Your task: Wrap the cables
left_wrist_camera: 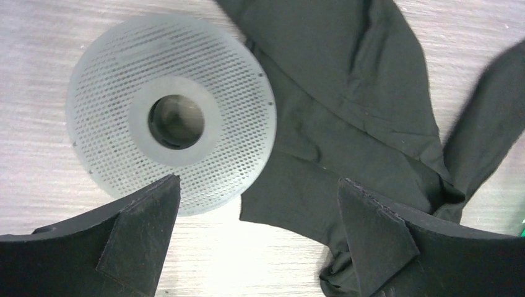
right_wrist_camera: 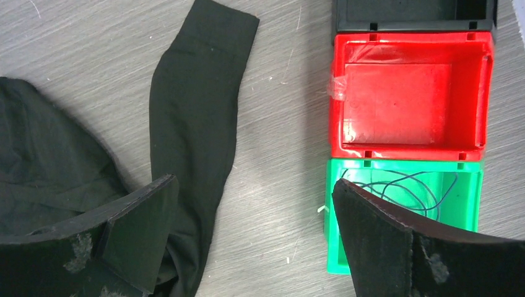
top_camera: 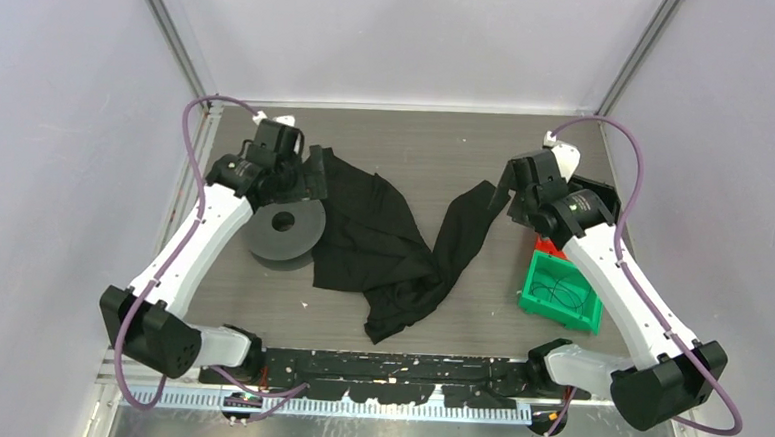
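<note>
The cable is a thin dark wire (top_camera: pixel 560 291) lying in loose loops inside a green bin (top_camera: pixel 530 298); it also shows in the right wrist view (right_wrist_camera: pixel 402 179). A grey perforated spool (top_camera: pixel 285 231) lies flat on the table at the left and shows bare in the left wrist view (left_wrist_camera: pixel 170 114). My left gripper (top_camera: pixel 314 173) hovers open and empty above the spool's right edge (left_wrist_camera: pixel 257 185). My right gripper (top_camera: pixel 516 188) hovers open and empty (right_wrist_camera: pixel 252 185) over the table between the cloth and the green bin (right_wrist_camera: pixel 331 247).
A black cloth garment (top_camera: pixel 392 239) is spread across the middle of the table, touching the spool's right side (left_wrist_camera: pixel 347 111), with a sleeve (right_wrist_camera: pixel 195 105) reaching toward the right gripper. A red bin (right_wrist_camera: pixel 412 99) and a black bin (right_wrist_camera: pixel 415 15) stand behind the green one.
</note>
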Robot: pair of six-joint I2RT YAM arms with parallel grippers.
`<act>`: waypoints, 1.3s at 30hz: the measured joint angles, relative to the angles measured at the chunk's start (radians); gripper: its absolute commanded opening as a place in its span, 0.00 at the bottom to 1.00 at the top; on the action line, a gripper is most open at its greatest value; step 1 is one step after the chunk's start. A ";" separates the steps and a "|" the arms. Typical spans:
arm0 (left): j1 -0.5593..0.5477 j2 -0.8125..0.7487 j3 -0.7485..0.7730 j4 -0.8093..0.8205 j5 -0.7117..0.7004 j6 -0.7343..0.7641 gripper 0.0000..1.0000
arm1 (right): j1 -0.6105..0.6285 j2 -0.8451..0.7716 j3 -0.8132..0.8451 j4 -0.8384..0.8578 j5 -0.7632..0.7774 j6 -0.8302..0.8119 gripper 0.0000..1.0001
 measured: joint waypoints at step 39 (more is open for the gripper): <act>0.610 -0.203 -0.731 0.369 0.474 -0.367 0.91 | 0.000 0.095 -0.040 0.050 -0.171 0.043 1.00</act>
